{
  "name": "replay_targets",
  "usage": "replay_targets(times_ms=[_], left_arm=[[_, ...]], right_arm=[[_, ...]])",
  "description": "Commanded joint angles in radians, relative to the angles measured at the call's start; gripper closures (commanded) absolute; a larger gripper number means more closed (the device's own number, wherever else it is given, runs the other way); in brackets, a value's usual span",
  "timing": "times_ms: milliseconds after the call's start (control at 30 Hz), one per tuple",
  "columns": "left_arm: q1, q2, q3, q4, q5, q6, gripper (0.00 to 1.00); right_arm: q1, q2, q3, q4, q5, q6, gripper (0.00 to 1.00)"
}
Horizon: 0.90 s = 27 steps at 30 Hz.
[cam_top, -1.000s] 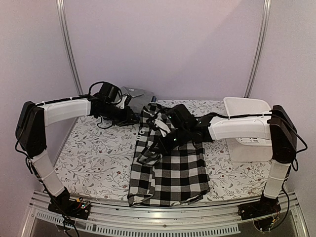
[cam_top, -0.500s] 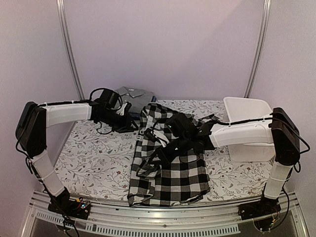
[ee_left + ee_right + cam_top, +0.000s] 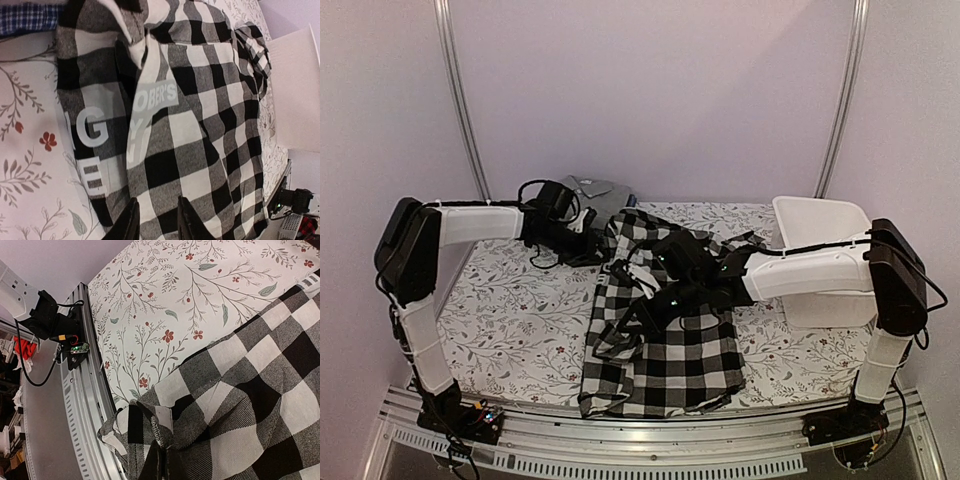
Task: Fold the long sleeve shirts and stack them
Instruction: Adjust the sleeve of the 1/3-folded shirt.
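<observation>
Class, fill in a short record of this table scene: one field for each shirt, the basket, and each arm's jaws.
Checked shirt: lengthwise mid-table, partly folded over itself
Grey shirt: at the far edge, collar showing
Blue shirt: only a corner shows, beside the checked shirt
Basket: white, far right
Left jaws: apart, over the checked shirt's collar end; contact unclear
Right jaws: shut on a bunched fold of the checked shirt
</observation>
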Motion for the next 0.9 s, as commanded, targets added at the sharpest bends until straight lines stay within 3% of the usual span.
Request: replay_targets(times_ms=[0,333,867], left_arm=[[-0.001,0.144,0.165,0.039,-0.037,0.011,0.75],[0.009,0.464,0.593,-0.103,-0.114,0.046,0.81],[0.046,0.521,0.710,-0.044,-0.075,0.050,0.79]], right_arm=[[0.006,-0.031,-0.012,0.016,0.074,0.016,1.00],[0.005,-0.141,-0.099,0.008,0.151,0.054,1.00],[0.007,-0.156,-0.149,0.011,0.067,0.080,1.00]])
